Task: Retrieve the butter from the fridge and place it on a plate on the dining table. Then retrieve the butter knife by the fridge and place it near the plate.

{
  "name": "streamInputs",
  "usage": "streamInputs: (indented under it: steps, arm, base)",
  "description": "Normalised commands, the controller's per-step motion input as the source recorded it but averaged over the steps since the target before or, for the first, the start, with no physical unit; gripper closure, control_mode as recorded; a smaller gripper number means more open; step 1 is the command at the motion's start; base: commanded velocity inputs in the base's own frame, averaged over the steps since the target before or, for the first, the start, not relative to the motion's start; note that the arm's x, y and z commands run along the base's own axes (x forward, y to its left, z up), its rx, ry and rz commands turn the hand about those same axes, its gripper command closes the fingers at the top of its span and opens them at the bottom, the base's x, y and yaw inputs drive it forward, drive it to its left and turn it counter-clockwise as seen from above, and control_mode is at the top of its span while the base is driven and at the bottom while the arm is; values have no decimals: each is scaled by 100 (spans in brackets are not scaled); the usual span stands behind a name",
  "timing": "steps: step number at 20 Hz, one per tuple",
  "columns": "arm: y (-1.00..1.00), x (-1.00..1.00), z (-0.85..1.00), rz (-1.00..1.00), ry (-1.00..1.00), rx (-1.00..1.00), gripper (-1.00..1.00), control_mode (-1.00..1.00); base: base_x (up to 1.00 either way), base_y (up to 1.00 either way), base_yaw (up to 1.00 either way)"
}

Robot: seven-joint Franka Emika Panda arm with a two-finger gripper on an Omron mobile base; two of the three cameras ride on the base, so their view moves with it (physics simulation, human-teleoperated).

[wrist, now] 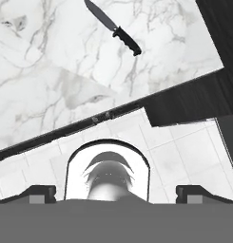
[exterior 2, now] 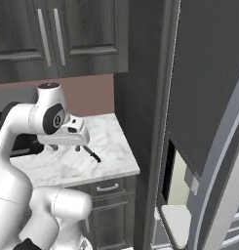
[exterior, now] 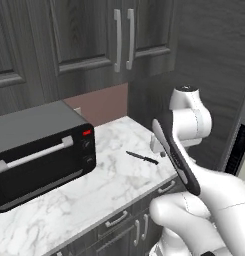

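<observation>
The fridge (exterior 2: 209,122) stood tall at the right of the right base view, one door swung toward the camera. Beside it ran the marble worktop (exterior: 94,195), carrying a black toaster oven (exterior: 39,150) at its left end. The pincer (exterior 2: 65,147) hung over the worktop's front edge, its jaws spread wide and holding nothing, well short of its target.

The butter knife (wrist: 113,27) lay flat on the worktop near the fridge-side end, apart from the toaster oven and a little in from the front edge. Its long axis ran at a slant to that edge: in the left base view the blade pointed back toward the toaster oven and the handle toward the fridge corner.

It looked light, rigid and thin, so it would likely sit too low for an easy pinch. The ribbed dark handle seemed the better place to grip, the jaws straddling it across the long axis; the smooth blade could slip.
</observation>
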Motion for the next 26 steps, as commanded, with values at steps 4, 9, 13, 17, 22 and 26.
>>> streamInputs:
  steps: [4, 9, 13, 17, 22, 26]
  arm:
    - [-1, 73, -7, 0, 0, 0, -100, -100]
    - [-1, 89, -41, 4, 0, -1, -100, -100]
    - [0, 85, -73, 0, 0, -9, -100, -100]
    - [0, 51, -84, 0, -1, -11, -100, -100]
    - [0, 48, -68, 6, -9, -3, -100, -100]
    - [0, 30, -48, 26, -2, 0, -100, -100]
  base:
    - [0, 0, 0]
    - [0, 0, 0]
    - [0, 0, 0]
    - [0, 0, 0]
    - [0, 0, 0]
    - [0, 0, 0]
